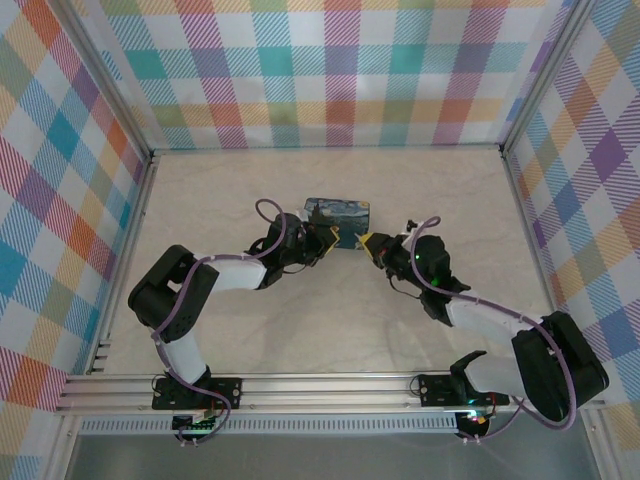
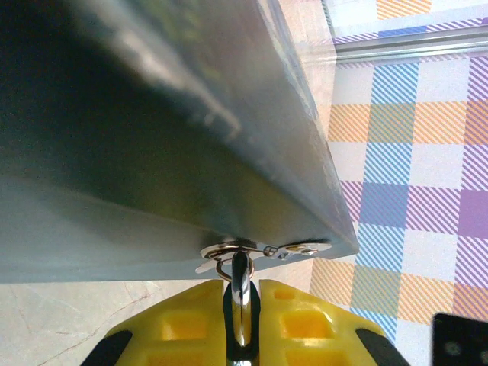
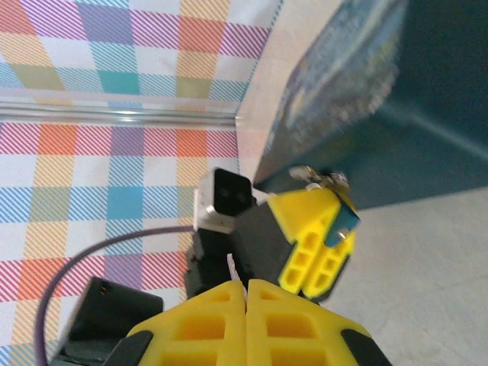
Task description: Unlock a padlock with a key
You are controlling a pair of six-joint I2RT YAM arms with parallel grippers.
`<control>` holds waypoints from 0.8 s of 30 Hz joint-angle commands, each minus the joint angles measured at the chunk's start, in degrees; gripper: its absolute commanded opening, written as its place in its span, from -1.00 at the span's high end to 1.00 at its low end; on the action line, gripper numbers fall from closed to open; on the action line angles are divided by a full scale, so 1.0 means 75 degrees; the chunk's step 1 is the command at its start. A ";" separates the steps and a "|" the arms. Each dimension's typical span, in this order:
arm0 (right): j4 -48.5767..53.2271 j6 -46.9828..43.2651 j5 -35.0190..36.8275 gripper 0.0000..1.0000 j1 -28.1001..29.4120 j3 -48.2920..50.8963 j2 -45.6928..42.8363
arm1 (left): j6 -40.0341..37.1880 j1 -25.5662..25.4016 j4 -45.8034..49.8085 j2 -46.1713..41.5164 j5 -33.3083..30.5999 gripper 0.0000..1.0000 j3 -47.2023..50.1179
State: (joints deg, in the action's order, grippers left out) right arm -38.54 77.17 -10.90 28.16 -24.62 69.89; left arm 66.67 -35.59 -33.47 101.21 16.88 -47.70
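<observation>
"While the left arm's yellow-fingered tool (image 2: pixel 241 305) was clamped on that thin silvery metal piece (image 2: pixel 239 273), hanging on a wire ring (image 2: pixel 223 268) under the flat steel hasp (image 2: pixel 267 249), what did the observer think could fail?"

"She judged the piece to be the padlock. It sat at the lower edge of the dark blue painted box (image 1: pixel 337 212), near the middle of the pale table (image 1: pixel 230 190). A pull off-line might have dragged the light box along or bent the hasp."

"And the right arm's tool (image 3: pixel 245 293)?"

"Its yellow fingers were pressed together on a thin key, just beside the left one. Nothing pinned the box, so she thought any twist could have spun it. She also feared the two tools might bump, being so close."
</observation>
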 commanded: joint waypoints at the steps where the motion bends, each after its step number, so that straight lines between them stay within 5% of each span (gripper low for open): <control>1: 0.0265 -0.0139 -0.0198 1.00 -0.0285 -0.0186 -0.0061 | 0.0098 -0.0094 -0.0576 0.0077 0.0068 0.91 0.0044; 11: -0.0590 0.0126 -0.0191 1.00 -0.0329 0.0574 0.0345 | 0.0215 -0.0094 -0.0750 0.0167 0.0128 0.91 0.0062; 24: -0.2427 0.0658 0.0210 1.00 0.0510 0.0664 0.1859 | 0.0262 -0.0094 -0.0868 0.0116 0.0104 0.91 0.0174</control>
State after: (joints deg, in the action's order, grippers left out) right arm -49.34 80.36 -10.72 31.42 -19.40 82.52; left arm 68.16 -35.59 -36.23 101.95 17.04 -46.81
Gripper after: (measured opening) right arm 0.055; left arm 0.121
